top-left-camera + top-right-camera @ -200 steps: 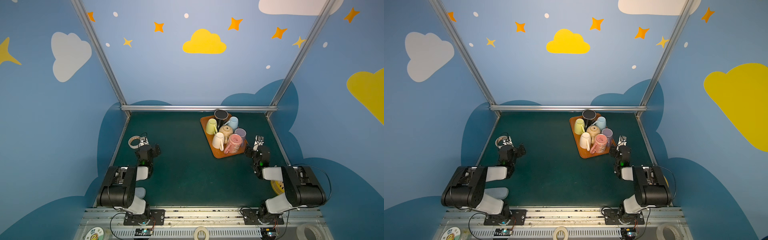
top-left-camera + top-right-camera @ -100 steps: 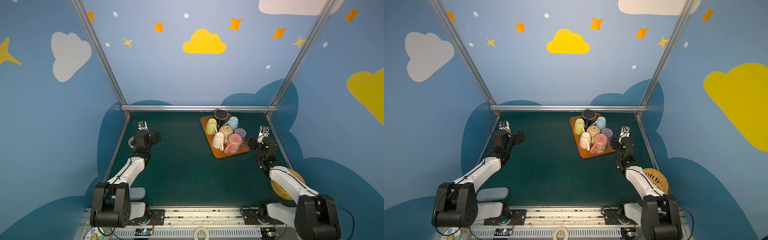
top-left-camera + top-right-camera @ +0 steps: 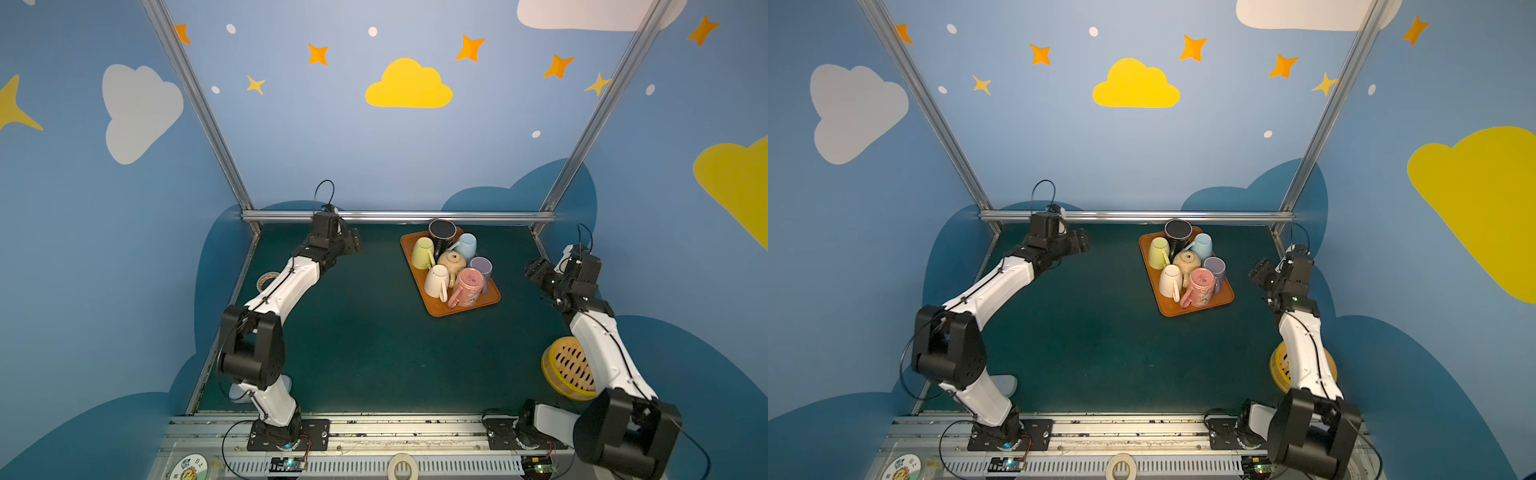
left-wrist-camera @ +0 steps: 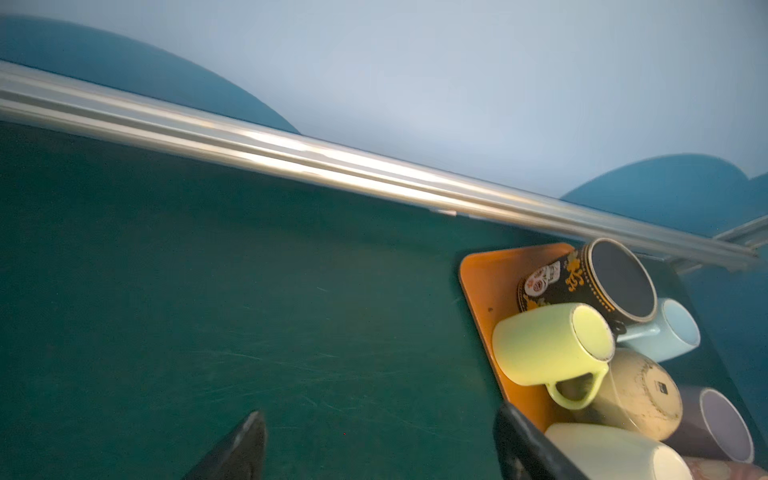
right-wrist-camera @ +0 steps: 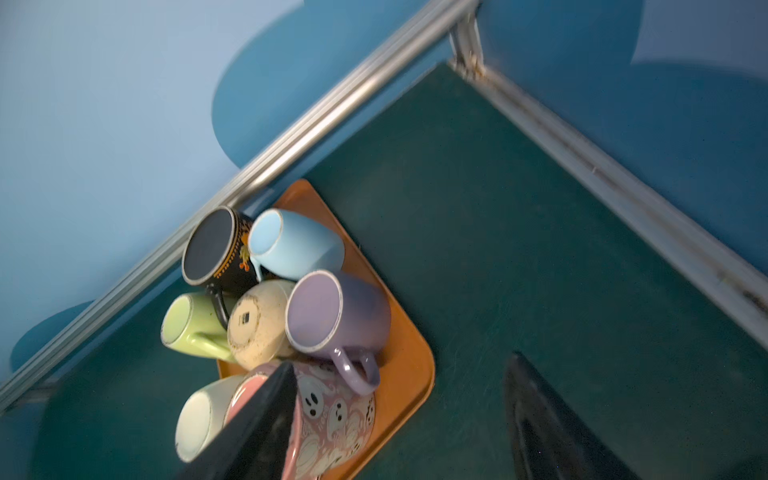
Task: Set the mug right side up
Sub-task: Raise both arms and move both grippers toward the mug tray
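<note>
Nothing is turned yet: seven ceramic mugs (image 3: pixel 453 262) stand bottom-up or leaning on the orange plastic tray (image 3: pixel 492 296), at one o'clock on the dark green table (image 3: pixel 353 332). At the tray's nine o'clock the left gripper (image 3: pixel 354 245), at three o'clock the right gripper (image 3: pixel 533 272): both apart from it, fingers spread, empty.

Orange tray (image 3: pixel 492 297) against a dark green tabletop (image 3: pixel 365 332), and what a palette: a black mug (image 4: pixel 582 282) with gold-orange ornament, a lime-yellow mug (image 4: pixel 540 345), a pale blue mug (image 5: pixel 299 245), a lavender mug (image 5: pixel 345 311), a speckled cream mug (image 5: pixel 257 324) and a plain white mug (image 3: pixel 436 282). The pink mug (image 5: pixel 336 419) wears white ghost faces. The blue wall (image 3: pixel 332 145) carries a yellow cloud (image 3: pixel 408 85) and orange stars (image 3: pixel 318 54).
</note>
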{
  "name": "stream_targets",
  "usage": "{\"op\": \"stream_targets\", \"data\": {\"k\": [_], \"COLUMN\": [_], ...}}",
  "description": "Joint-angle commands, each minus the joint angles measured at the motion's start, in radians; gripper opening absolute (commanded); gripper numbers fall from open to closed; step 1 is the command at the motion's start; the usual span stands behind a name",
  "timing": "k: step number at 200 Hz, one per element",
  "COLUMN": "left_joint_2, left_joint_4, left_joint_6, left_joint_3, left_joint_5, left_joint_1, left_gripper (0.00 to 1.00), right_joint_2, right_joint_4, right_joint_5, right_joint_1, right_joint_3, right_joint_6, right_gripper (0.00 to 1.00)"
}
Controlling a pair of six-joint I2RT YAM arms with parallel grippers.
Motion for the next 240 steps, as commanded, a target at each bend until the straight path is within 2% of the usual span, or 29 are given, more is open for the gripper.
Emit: {"op": "stream_targets", "data": {"k": [1,44,85,109,219,240], "left_joint_2": [0.153,0.469,0.710,0.813,0.934,0.950], "left_joint_4": [-0.155,-0.232,-0.358,-0.414,-0.467,-0.461], "left_joint_6": [-0.049,-0.086,-0.097,-0.126,-0.167,-0.172], "left_joint_3": [0.139,0.472,0.834,0.982,1.075,1.084], "left_joint_5": [0.078,0.192,0.215,0.217,0.151,0.111], "left_joint_1": [-0.047,-0.102,-0.146,-0.154,-0.187,-0.196], "left_gripper": [0.80,0.71,0.67,0.62,0.54,0.53], "right_joint_2": [0.112,0.288,0.417,0.468,0.570,0.586], "right_joint_4": [-0.145,-0.090,-0.077,-0.079,-0.067,-0.064], "right_joint_5": [-0.179,-0.198,-0.177,-0.167,-0.147,-0.142], "right_joint_1": [-0.003,-0.001,0.028,0.036,0.074,0.086], "right_joint_3": [0.060,0.056,0.078,0.093,0.117,0.123], "right_joint_6": [0.040,0.087,0.107,0.111,0.104,0.106], "right_gripper": [0.72,0.50,0.43,0.39,0.31,0.31]}}
